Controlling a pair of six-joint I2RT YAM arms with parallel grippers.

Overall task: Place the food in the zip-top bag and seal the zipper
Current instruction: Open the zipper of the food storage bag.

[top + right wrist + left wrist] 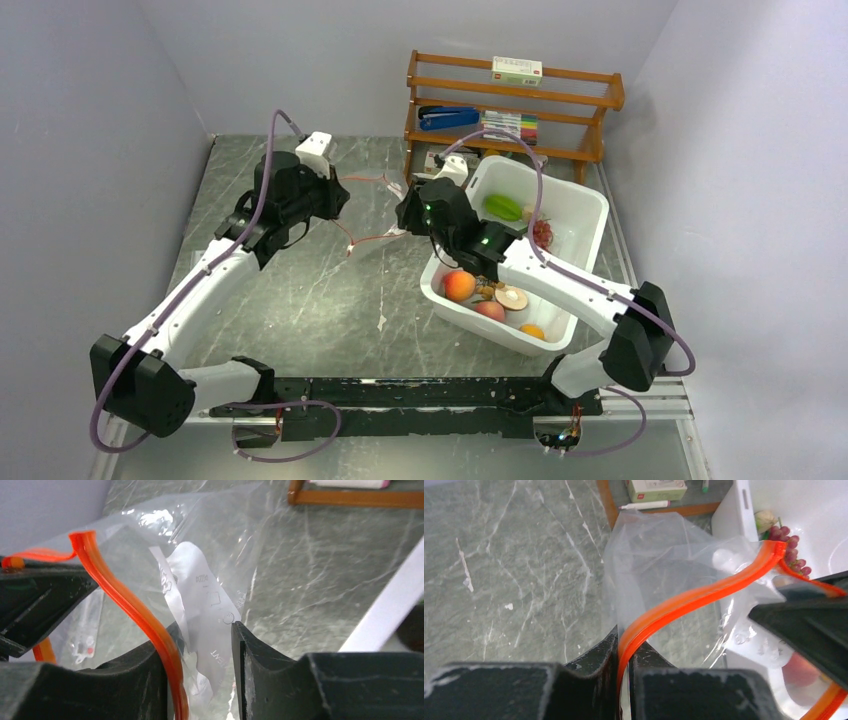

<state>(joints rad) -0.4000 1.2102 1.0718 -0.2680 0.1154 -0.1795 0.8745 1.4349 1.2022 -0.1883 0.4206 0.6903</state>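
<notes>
The clear zip-top bag (375,215) hangs above the table between my two grippers, and I see no food inside it. My left gripper (625,652) is shut on the red-orange zipper (704,592), which curves away up to the right. My right gripper (202,640) is open. The zipper (125,600) lies against its left finger and bag film (200,580) fills the gap. The food lies in the white bin (590,215): a green pod (503,207), a red grape bunch (791,547), a pale bulb (765,517) and an orange round fruit (459,286).
A wooden rack (510,100) stands at the back with a small box, a blue stapler and markers. The white bin sits right of centre under my right arm. Grey walls close in both sides of the marbled table (300,300).
</notes>
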